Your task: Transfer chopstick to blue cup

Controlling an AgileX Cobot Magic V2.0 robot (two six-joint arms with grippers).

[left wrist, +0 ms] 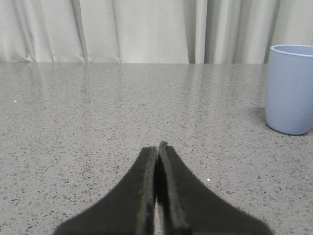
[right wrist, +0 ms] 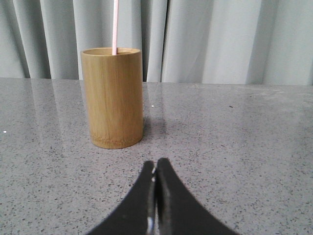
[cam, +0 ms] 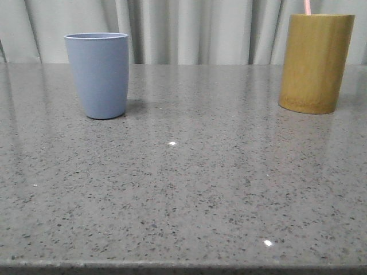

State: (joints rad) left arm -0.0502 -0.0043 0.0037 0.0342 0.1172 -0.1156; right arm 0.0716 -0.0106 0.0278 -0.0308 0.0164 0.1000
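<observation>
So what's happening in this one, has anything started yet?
Nothing is being handled yet. The chopstick stands in the bamboo cylinder, on the right side of the table; the blue cup stands apart on the left. The left gripper and right gripper are both shut and hold nothing, low over the table.

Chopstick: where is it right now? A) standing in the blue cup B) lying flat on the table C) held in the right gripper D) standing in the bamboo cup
D. The pink chopstick sticks up out of the bamboo cup; the right gripper is shut with nothing in it, short of that cup, and the blue cup has nothing sticking out above its rim.
</observation>
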